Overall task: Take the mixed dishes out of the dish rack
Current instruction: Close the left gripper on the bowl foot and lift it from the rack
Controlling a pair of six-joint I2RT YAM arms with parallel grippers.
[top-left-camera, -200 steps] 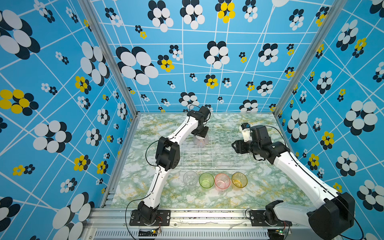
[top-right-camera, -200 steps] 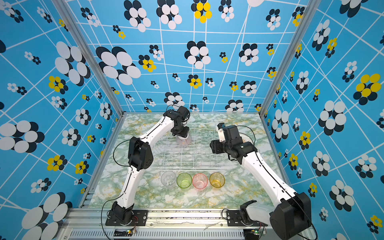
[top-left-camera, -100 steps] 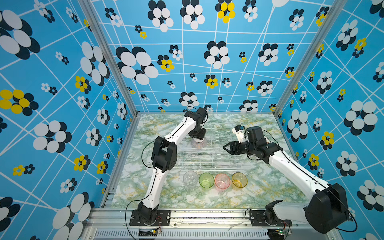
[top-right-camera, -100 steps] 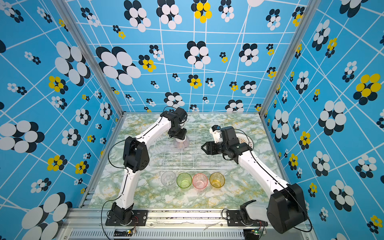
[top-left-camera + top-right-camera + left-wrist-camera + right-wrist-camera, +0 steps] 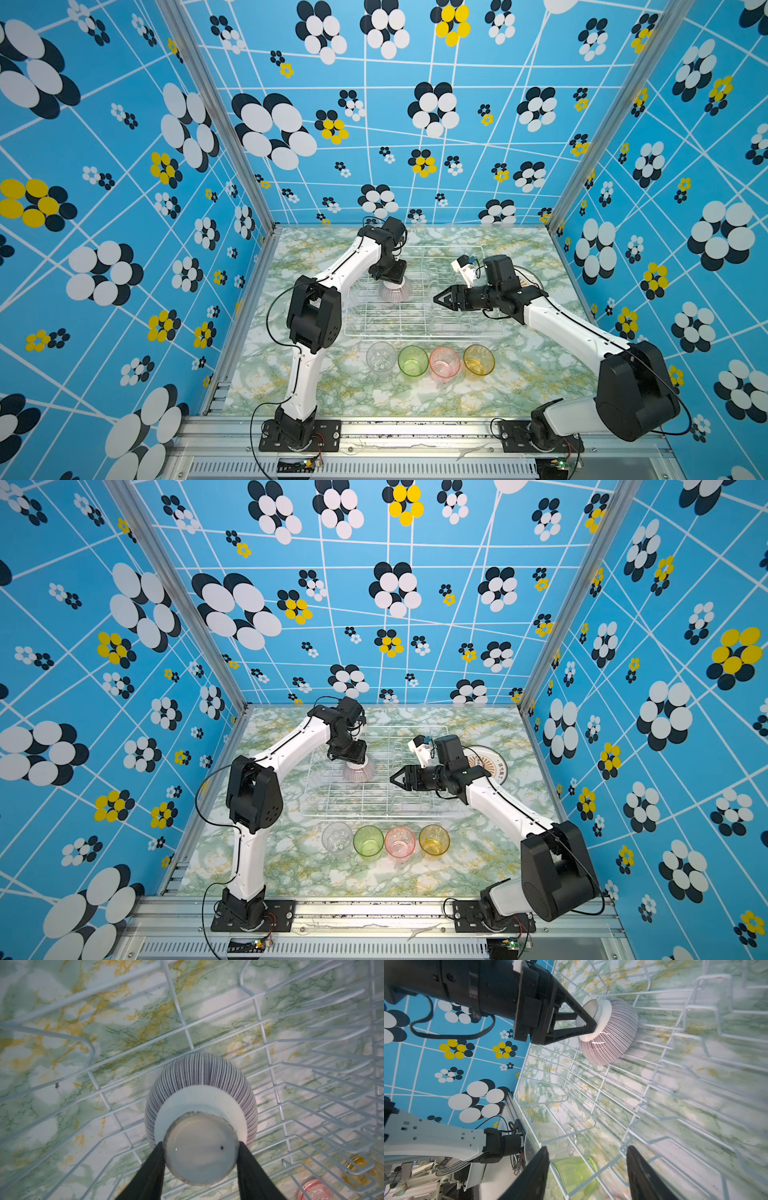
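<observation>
The pink-striped bowl (image 5: 395, 291) (image 5: 359, 773) is upside down inside the white wire dish rack (image 5: 419, 328), at its back left. My left gripper (image 5: 390, 276) (image 5: 200, 1144) is shut on the bowl's foot ring (image 5: 199, 1153), one black finger on each side. In the right wrist view the bowl (image 5: 610, 1043) tilts just above the floor wires. My right gripper (image 5: 436, 298) (image 5: 587, 1148) hovers open and empty over the rack's right half, pointing left toward the bowl. A printed plate (image 5: 488, 760) lies on the table right of the rack, partly hidden by the right arm.
A clear tumbler (image 5: 380, 356), a green one (image 5: 412, 360), a pink one (image 5: 444, 363) and an amber one (image 5: 478, 360) stand in a row on the marble table in front of the rack. Upright divider prongs (image 5: 440, 270) fill the rack's right part. Patterned walls enclose the table.
My right gripper has swung left over the rack toward the bowl, with its jaws a little narrower. The left arm's elbow has shifted left while its gripper stays clamped on the bowl.
</observation>
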